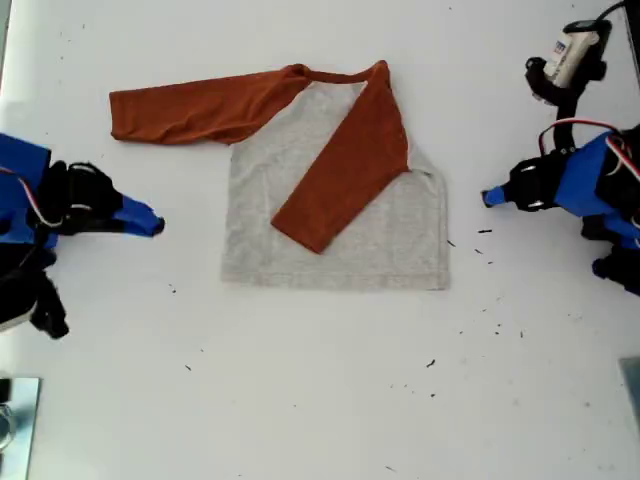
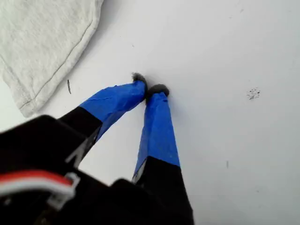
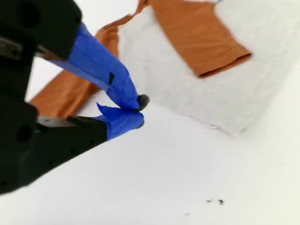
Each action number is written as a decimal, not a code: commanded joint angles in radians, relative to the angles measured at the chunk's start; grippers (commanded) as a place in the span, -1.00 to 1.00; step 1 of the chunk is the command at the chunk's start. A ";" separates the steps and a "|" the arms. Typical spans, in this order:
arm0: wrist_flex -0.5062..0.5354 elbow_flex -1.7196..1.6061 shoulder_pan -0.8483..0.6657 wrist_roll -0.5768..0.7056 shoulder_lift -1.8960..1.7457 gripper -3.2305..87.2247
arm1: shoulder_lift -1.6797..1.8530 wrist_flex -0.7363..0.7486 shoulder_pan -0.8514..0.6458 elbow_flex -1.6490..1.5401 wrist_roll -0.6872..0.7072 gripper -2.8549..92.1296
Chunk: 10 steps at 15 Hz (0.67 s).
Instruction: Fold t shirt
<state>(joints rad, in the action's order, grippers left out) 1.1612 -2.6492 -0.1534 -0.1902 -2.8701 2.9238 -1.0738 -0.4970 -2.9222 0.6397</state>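
Closed tip to tip and holding nothing, my first tool [image 2: 150, 89] is low over the white surface [image 1: 320, 400], beside the t shirt [image 1: 400, 240] on the exterior view's right [image 1: 487, 198]. It is near the t shirt but apart from it. In the first wrist view only a grey hem corner of the t shirt [image 2: 42, 42] shows, a little away from the blue taped fingers [image 2: 157, 126].

My second tool [image 3: 139, 111] is also shut, its tips together with nothing between them. It stands beside the t shirt on the exterior view's left [image 1: 155, 225], just below the spread sleeve, and does not touch the cloth. Both arms reach in low, with their tools pointing toward the t shirt.

The t shirt [image 3: 187, 89] lies flat between the two tools. Its body is light grey and its collar is rust-orange. One orange sleeve is folded across the grey body in a diagonal. The other sleeve is stretched out toward the exterior view's left.
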 commanded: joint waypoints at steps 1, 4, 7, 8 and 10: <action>0.356 0.505 -0.331 0.118 0.301 -0.94 | 0.012 0.023 -0.009 -0.011 0.032 -0.87; 0.348 0.581 -0.733 0.482 0.357 -0.60 | 0.184 -0.020 -0.009 -0.077 0.032 -0.87; 0.311 0.577 -0.847 0.517 0.548 -0.24 | 0.523 -0.181 -0.011 -0.166 0.015 -0.87; 0.302 0.554 -0.877 0.495 0.581 -0.21 | 0.557 -0.204 -0.014 -0.172 0.011 -0.87; 0.230 0.430 -1.009 0.514 0.626 -0.27 | 0.554 -0.202 -0.018 -0.172 0.015 -0.87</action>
<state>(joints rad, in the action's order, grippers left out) 1.4373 -2.1813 -1.0769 0.3160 -2.2534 3.4561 -1.2778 -0.5062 -3.0373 0.6504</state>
